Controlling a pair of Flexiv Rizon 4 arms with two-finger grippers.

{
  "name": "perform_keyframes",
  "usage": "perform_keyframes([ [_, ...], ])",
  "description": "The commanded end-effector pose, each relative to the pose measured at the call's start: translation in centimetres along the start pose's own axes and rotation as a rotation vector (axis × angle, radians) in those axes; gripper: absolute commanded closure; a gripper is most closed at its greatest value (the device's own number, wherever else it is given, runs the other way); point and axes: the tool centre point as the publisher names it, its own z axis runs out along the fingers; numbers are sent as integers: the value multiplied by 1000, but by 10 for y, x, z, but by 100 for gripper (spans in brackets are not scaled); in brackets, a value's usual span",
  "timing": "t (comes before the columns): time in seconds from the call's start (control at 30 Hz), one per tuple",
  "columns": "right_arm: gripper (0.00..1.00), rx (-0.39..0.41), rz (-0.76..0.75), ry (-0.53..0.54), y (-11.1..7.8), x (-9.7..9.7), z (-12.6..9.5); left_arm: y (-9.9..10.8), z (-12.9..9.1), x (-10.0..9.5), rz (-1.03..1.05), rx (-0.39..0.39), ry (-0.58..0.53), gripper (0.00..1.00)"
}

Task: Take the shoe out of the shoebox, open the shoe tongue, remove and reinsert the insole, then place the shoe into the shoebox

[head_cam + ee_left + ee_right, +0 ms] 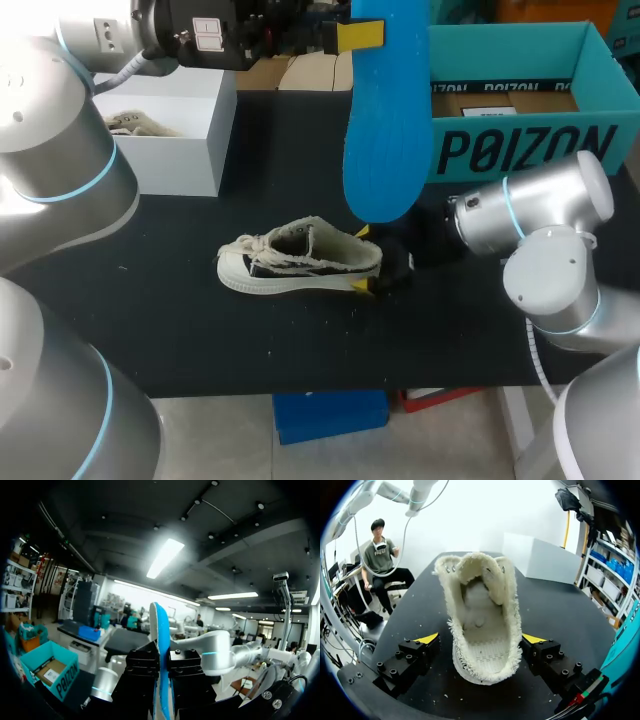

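A blue insole (385,120) hangs upright high above the table, and my left gripper (355,35) is shut on its upper end. In the left wrist view the insole (161,640) stands edge-on between the black fingers of that gripper (162,672). A cream canvas shoe (300,262) with dark side panels lies on the black table (300,340), toe to the left. My right gripper (365,258) is open with the heel between its yellow tips. The right wrist view looks into the shoe (482,620) from the heel, with that gripper (480,639) astride it and the tongue pulled back.
The teal shoebox (530,140) stands open at the back right, close behind my right arm; it also shows in the left wrist view (50,667). A white box (170,130) at the back left holds another cream shoe (135,125).
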Motion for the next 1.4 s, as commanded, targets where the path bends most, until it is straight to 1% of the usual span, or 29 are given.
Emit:
perform_keyframes([
  [0.03, 0, -6, 5, -3, -4, 1, 1, 1, 2, 0, 0, 0, -3, 100],
  [0.17, 0, -3, 9, -2, -6, 1, 1, 1, 2, 0, 0, 0, -3, 100],
  [0.27, 0, 36, 1, -5, -6, -1, -6, 1, 2, 0, 0, 0, -3, 100],
  [0.33, 0, 82, -13, -8, -5, -4, -13, 1, 2, 0, 0, 0, -3, 100],
  [0.43, 0, 198, -50, 0, -2, -10, -25, 1, 2, 0, 0, 0, -3, 100],
  [0.53, 0, 288, -74, -11, 3, -18, -36, 1, 2, 0, 0, 0, -3, 100],
  [0.67, 0, 432, -116, 0, 13, -28, -42, 1, 2, 0, 0, 0, -3, 100],
  [0.8, 0, 579, -150, 18, 20, -36, -41, 1, 2, 0, 0, 0, -3, 100],
  [0.87, 0, 682, -168, 33, 24, -38, -37, 1, 2, 0, 0, 0, -3, 100],
  [1.0, 0, 800, -205, 55, 36, -39, -29, 1, 2, 0, 0, 0, -3, 100],
  [1.07, 0, 845, -211, 55, 44, -38, -25, 1, 2, 0, 0, 0, -3, 100],
  [1.17, 0, 909, -229, 61, 50, -39, -21, 1, 2, 0, 0, 0, -3, 100],
  [1.3, 0, 981, -224, 57, 58, -41, -14, 1, 2, 0, 0, 0, -3, 100],
  [1.4, 0, 1017, -224, 67, 64, -42, -7, 1, 2, 0, 0, 0, -3, 100],
])
